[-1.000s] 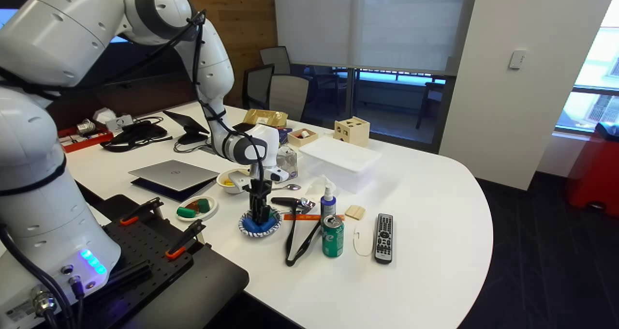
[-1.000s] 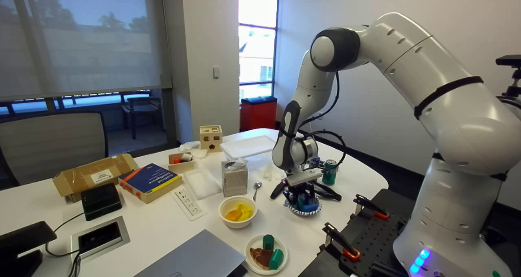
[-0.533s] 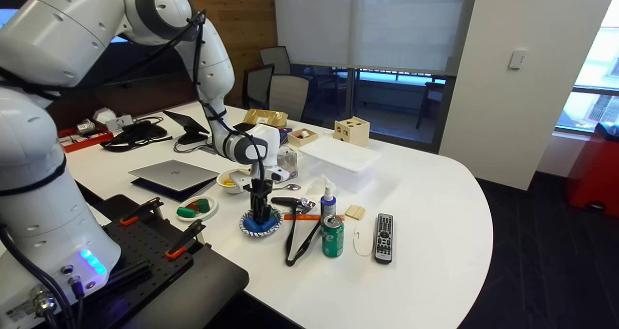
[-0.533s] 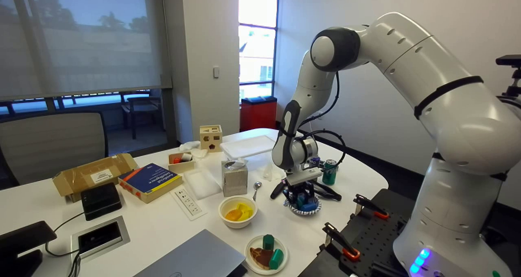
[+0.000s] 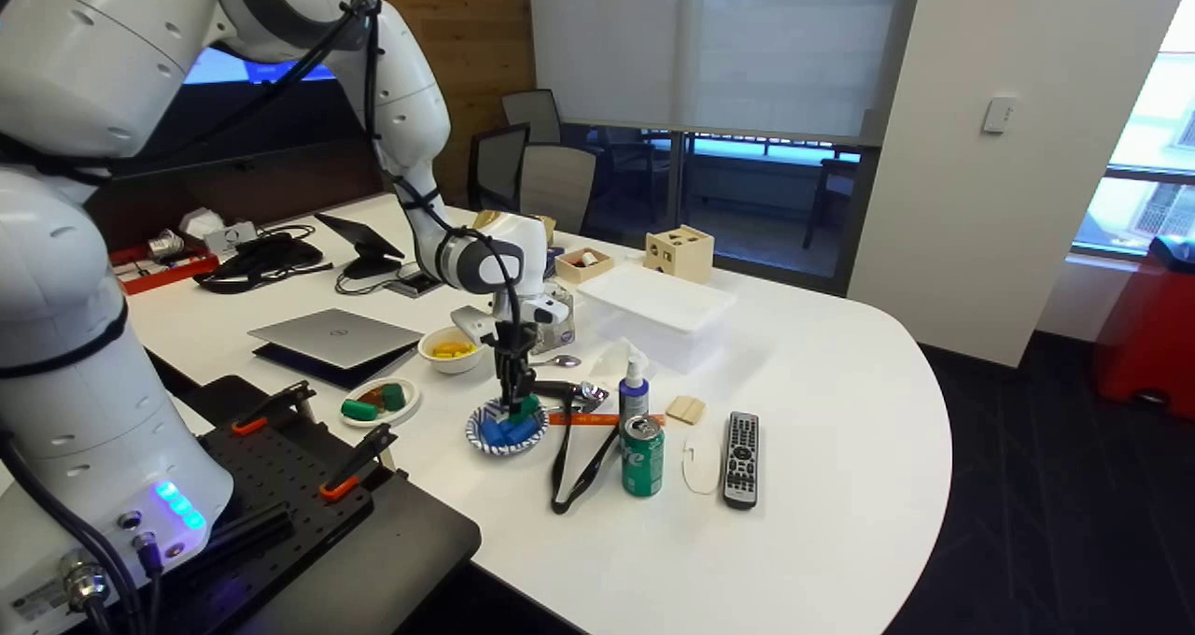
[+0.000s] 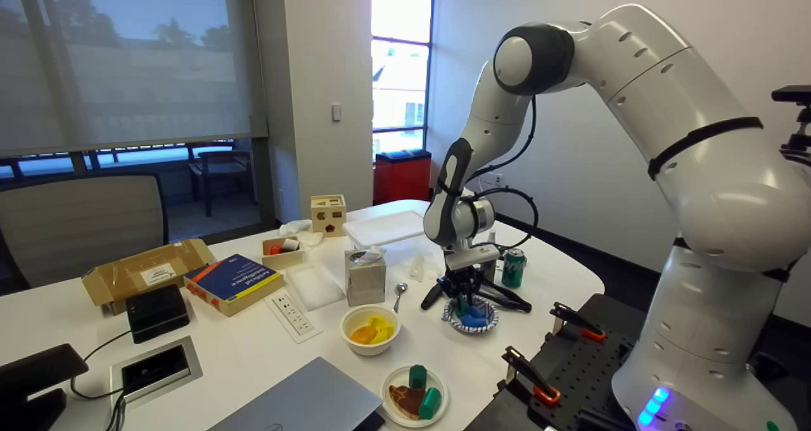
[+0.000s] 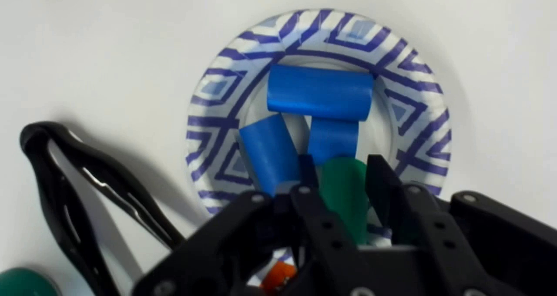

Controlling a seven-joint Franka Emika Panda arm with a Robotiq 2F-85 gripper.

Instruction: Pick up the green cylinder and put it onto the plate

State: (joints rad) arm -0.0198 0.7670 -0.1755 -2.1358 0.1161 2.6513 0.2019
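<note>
The green cylinder [image 7: 344,196] shows in the wrist view over the blue-rimmed dish [image 7: 417,80], between my fingers. It also shows in an exterior view [image 5: 527,405]. My gripper [image 7: 342,164] stands low over the dish, with the fingers about a cylinder's width apart, and looks shut on the green cylinder. The cylinder's lower end is partly hidden by the fingers. Several blue cylinders [image 7: 320,91] lie in the dish. The plate [image 6: 405,421] is small, round and pale, nearer the robot base, and holds two green pieces [image 6: 430,403] and a brown piece [image 6: 405,398].
A cream bowl [image 6: 370,350] with yellow pieces stands between the plate and a tissue box [image 6: 366,282]. A black long-handled tool [image 7: 52,178], a spray bottle [image 5: 633,397] and a green can [image 5: 644,462] stand beside the dish. A laptop [image 6: 310,396] and clamps [image 6: 535,374] flank the plate.
My gripper has risen from inside the dish and shifted slightly, and the green cylinder appears to have moved with it. The blue cylinders stay in the dish, now more exposed. The dish has shifted slightly.
</note>
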